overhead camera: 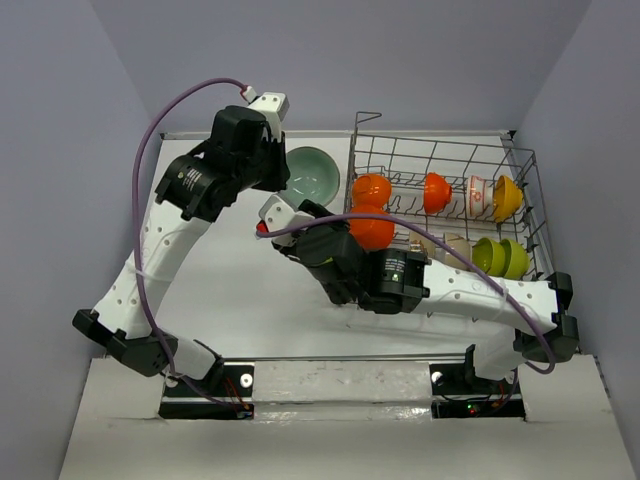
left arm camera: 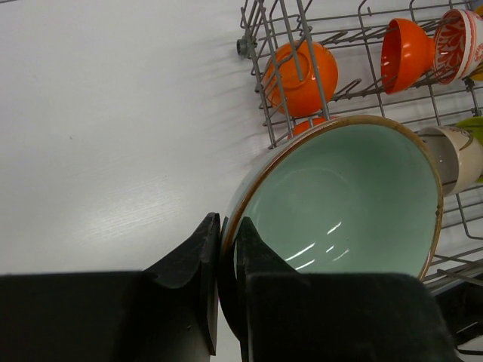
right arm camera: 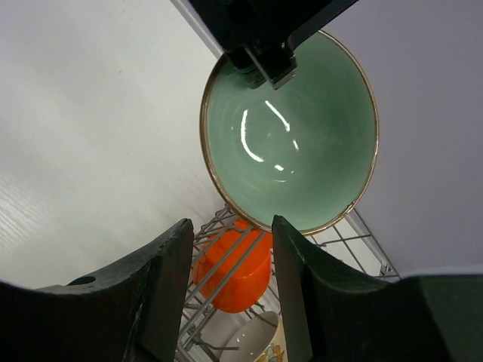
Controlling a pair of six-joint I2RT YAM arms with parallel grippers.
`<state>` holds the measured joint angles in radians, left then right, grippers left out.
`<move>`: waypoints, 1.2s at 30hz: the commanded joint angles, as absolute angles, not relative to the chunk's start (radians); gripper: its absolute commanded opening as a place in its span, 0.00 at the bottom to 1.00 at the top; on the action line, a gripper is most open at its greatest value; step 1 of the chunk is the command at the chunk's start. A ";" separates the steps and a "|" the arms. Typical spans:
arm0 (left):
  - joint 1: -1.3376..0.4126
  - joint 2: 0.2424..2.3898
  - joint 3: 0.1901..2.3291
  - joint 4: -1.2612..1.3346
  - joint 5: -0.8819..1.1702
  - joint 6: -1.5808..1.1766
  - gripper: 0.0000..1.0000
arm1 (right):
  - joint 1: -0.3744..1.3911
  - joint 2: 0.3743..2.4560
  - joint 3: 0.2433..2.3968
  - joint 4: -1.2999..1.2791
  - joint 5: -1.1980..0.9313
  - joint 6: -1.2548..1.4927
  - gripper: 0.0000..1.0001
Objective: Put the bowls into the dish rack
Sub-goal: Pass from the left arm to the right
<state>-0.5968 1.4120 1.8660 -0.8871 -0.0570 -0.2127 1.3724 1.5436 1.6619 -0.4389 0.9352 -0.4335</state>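
Your left gripper [left arm camera: 226, 230] pinching the rim of the pale green bowl [left arm camera: 347, 204], beside the dish rack [overhead camera: 445, 142], your right gripper [right arm camera: 232, 223] spread, empty.

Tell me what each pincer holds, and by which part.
Left pincer: the pale green bowl, pinched at its rim, one finger inside and one outside. Right pincer: nothing; its jaws stand open.

Mint-green bowl [left arm camera: 339, 204], thin brown rim
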 commanded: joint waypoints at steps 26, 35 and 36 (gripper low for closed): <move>-0.756 1.361 1.964 -0.864 -0.115 -0.242 0.00 | 1.382 1.559 1.644 -0.364 0.985 -0.505 0.53; -0.769 1.344 1.954 -0.862 -0.121 -0.249 0.00 | 1.382 1.542 1.614 -0.342 0.994 -0.517 0.25; -0.769 1.344 1.956 -0.862 -0.121 -0.247 0.00 | 1.382 1.540 1.612 -0.342 0.996 -0.517 0.21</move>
